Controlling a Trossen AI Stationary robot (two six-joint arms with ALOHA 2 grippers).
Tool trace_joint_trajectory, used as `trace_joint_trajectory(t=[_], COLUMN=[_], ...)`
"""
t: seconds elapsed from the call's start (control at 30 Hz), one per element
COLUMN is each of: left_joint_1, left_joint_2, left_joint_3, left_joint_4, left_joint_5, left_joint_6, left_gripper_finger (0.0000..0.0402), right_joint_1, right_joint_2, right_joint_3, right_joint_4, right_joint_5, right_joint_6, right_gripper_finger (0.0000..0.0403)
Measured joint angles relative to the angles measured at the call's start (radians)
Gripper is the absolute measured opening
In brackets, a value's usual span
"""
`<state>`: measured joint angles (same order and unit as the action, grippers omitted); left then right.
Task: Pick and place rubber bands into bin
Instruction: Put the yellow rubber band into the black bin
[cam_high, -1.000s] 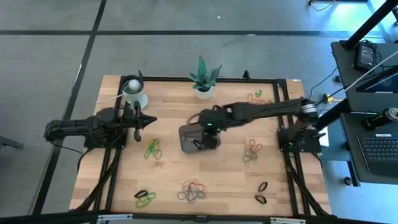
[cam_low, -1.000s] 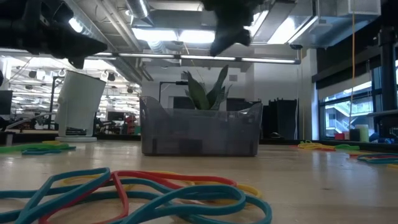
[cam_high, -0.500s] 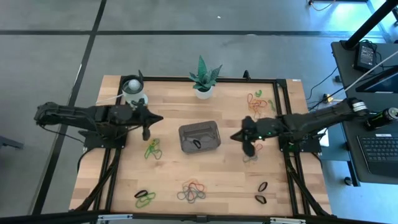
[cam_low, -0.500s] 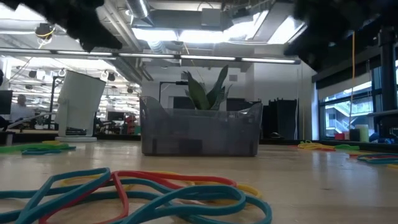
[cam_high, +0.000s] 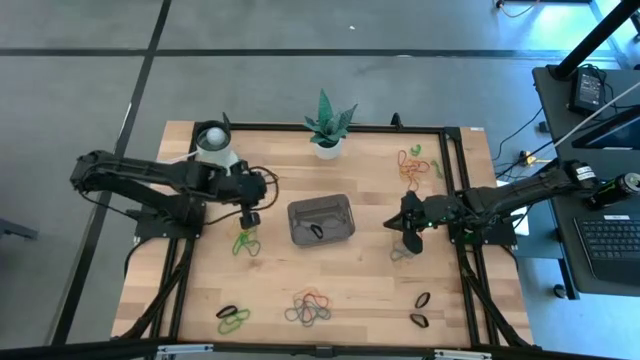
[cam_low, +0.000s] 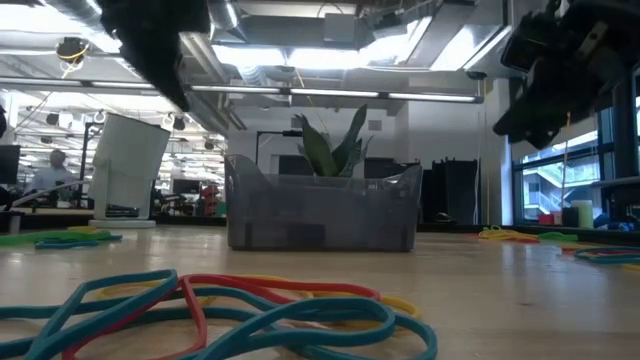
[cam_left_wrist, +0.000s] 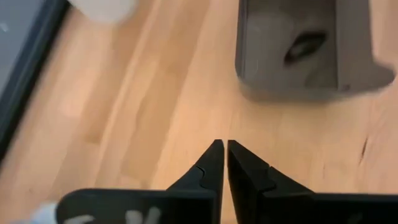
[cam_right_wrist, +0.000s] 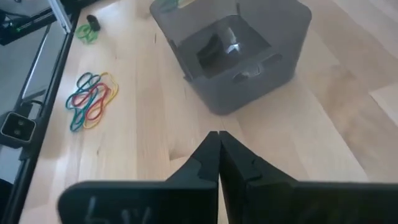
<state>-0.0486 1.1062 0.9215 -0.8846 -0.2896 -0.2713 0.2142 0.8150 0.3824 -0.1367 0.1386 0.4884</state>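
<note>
The dark grey bin (cam_high: 321, 220) stands at the table's middle with one black rubber band (cam_high: 316, 232) lying in it; it also shows in the low view (cam_low: 320, 205). My left gripper (cam_high: 252, 215) is shut and empty, left of the bin, just beyond a green and yellow bunch of bands (cam_high: 245, 241). Its shut fingertips (cam_left_wrist: 222, 144) hang over bare wood. My right gripper (cam_high: 405, 228) is shut and empty, right of the bin, over a cluster of bands (cam_high: 404, 247). Its fingertips (cam_right_wrist: 216, 135) point toward the bin (cam_right_wrist: 236, 50).
A potted plant (cam_high: 327, 125) and a white cup (cam_high: 213, 145) stand at the far edge. More bands lie at the far right (cam_high: 410, 160), near centre (cam_high: 308, 308), near left (cam_high: 232, 318) and near right (cam_high: 421, 310). A black frame rims the table.
My right gripper has gone from above the bin toward the table's right edge, over the band cluster there. My left gripper has gone toward the table's right and a little nearer, close to the green bunch.
</note>
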Motion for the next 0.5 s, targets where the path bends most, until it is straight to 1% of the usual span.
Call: trace_joint_trajectory(t=[0.07, 0.13, 0.27, 0.37, 0.5], left_joint_1=[0.0, 0.0, 0.0, 0.0, 0.001], left_joint_2=[0.026, 0.05, 0.097, 0.131, 0.182], left_joint_3=[0.0, 0.001, 0.001, 0.001, 0.001], left_joint_4=[-0.041, -0.108, -0.243, -0.309, -0.357], left_joint_5=[0.02, 0.019, 0.016, 0.045, 0.1], left_joint_6=[-0.061, -0.16, -0.452, -0.621, -0.844], left_gripper_finger=[0.0037, 0.0056, 0.0088, 0.0102, 0.0107], right_joint_1=[0.0, 0.0, -0.001, -0.001, -0.001], right_joint_2=[0.0, 0.0, 0.0, 0.0, 0.0], right_joint_3=[0.0, 0.0, 0.0, 0.0, 0.0], right_joint_4=[-0.001, 0.0, 0.0, 0.001, 0.016], right_joint_5=[0.0, 0.0, 0.0, 0.0, 0.0], right_joint_6=[0.0, 0.0, 0.0, 0.002, 0.006], right_gripper_finger=[0.0005, 0.0005, 0.0005, 0.0005, 0.0005])
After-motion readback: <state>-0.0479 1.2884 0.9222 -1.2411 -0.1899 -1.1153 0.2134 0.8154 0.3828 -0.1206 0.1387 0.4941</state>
